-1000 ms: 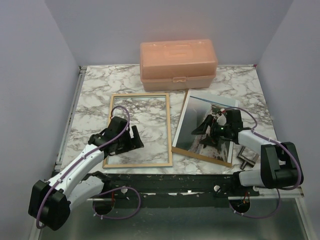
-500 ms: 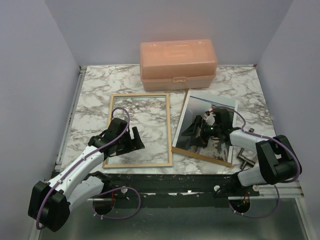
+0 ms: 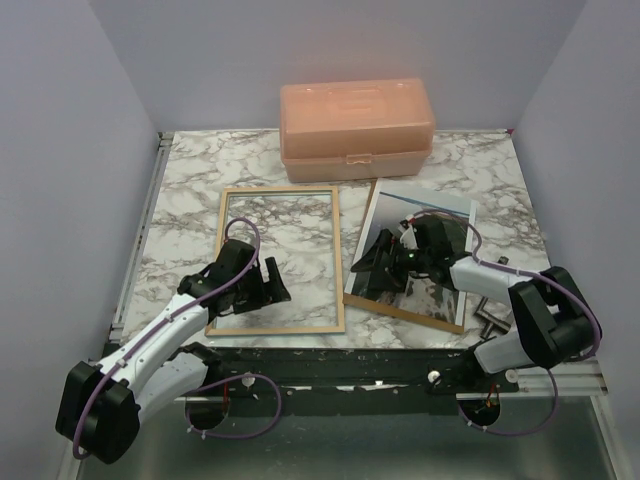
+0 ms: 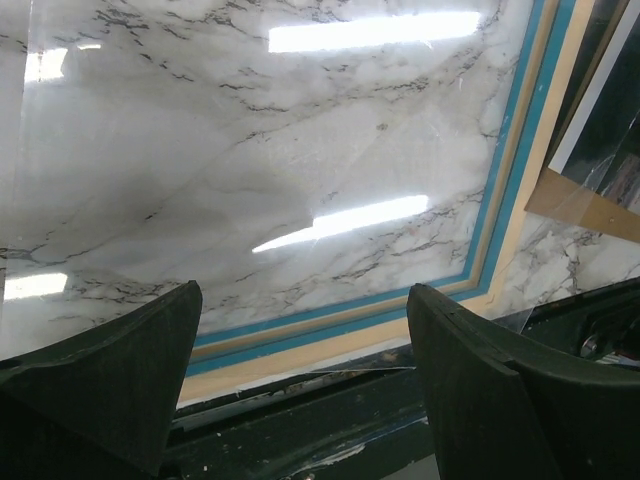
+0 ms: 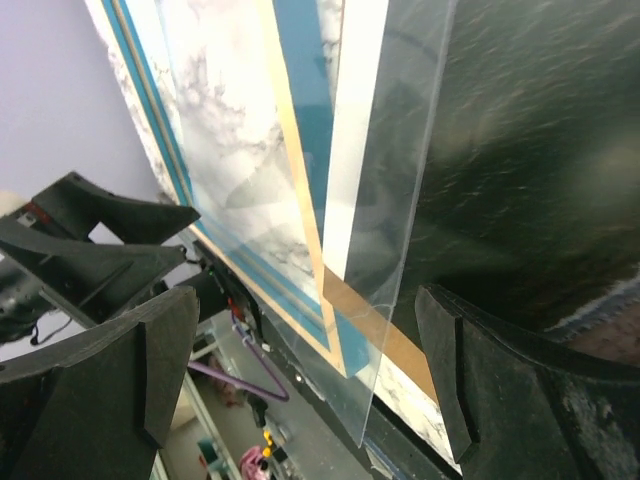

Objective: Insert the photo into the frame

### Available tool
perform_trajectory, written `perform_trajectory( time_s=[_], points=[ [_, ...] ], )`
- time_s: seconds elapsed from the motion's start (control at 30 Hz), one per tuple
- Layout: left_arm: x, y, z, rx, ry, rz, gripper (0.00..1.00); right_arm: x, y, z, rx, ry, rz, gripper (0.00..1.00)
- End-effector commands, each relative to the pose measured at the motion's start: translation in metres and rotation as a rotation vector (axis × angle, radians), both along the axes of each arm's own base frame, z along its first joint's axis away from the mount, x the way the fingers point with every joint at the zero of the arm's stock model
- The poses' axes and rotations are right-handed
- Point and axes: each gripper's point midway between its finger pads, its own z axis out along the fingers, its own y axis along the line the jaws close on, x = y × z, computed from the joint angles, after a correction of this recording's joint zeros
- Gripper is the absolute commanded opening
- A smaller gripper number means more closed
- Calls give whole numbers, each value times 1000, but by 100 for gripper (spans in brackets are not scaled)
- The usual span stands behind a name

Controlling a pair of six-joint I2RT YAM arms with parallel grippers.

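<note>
Photo (image 3: 392,212) is a thin glossy print, dark grey scenery with pale streaks and a white border; it's lying face up on a brown board (image 3: 405,311), just right of the frame (image 3: 276,329); frame lies flat on the marble-look table (image 3: 180,200), narrow light wood rim with a blue inner lip, clear pane catching the lights; left gripper (image 3: 272,282) hangs over its near left part, jaws spread, gripping nothing; right gripper (image 3: 372,270) is over the photo's left edge, also wide apart and empty; peach plastic box (image 3: 356,128) sits behind.

Peach box (image 3: 357,130), marble tbl (image 3: 190,190).
</note>
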Motion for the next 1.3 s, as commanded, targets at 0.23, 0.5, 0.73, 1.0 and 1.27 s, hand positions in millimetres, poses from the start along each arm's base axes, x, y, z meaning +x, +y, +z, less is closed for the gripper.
perform_trajectory(
  time_s=[0.23,0.5,0.73,1.0,1.27],
  points=[
    [-5,-6,-1,-48,-7,-18,84,-11,-10,3,-36,9,-36,98],
    [-5,-5,1,-52,-21,-19,84,-65,-20,3,-99,91,25,98],
    [-8,-4,-6,-47,-10,-19,84,-96,-25,-14,-167,147,4,98],
    [-6,-5,-6,-47,-10,-16,84,-92,-33,-41,-303,151,-102,98],
    [-8,-2,-6,-39,-13,-7,84,-62,-58,-43,-396,115,-313,100]
  ],
)
